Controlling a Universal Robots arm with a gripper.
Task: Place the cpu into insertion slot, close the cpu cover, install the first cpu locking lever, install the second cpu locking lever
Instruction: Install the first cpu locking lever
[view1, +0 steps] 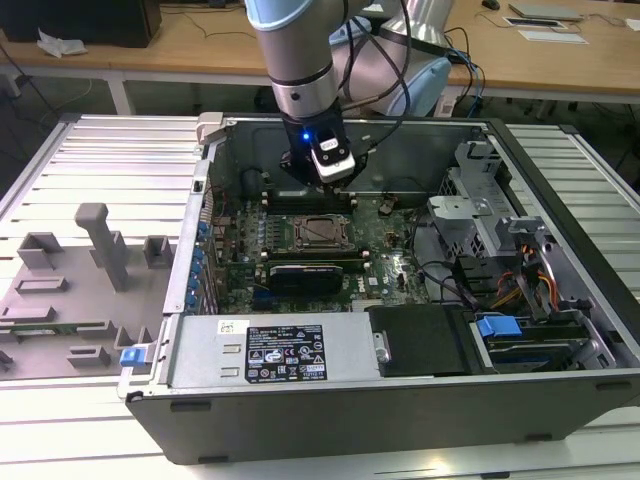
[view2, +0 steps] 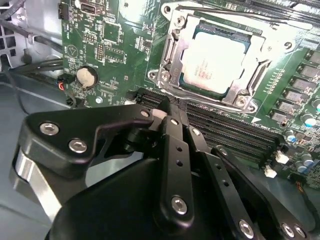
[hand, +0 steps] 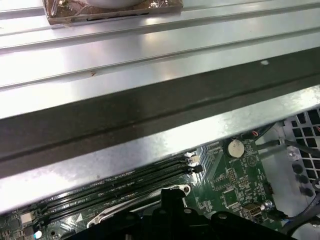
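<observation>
Ribbed metal tabletop carries an open computer case, with wooden desks behind it and a grey holder block at the exterior view's left. Inside the case lies the green motherboard, and the arm reaches down over its far edge, the gripper hanging just above the board, near the socket.

In the second wrist view the cpu sits in the insertion slot, its dull silver top showing through the cpu cover, which lies flat down around it. That view also gives the round coin battery and the long black memory slots between socket and gripper. Its black fingers appear drawn together and carry nothing.

From the first wrist view come the case's silver wall and the ribbed tabletop beyond. A white label lies on the power supply; its print cannot be read.
</observation>
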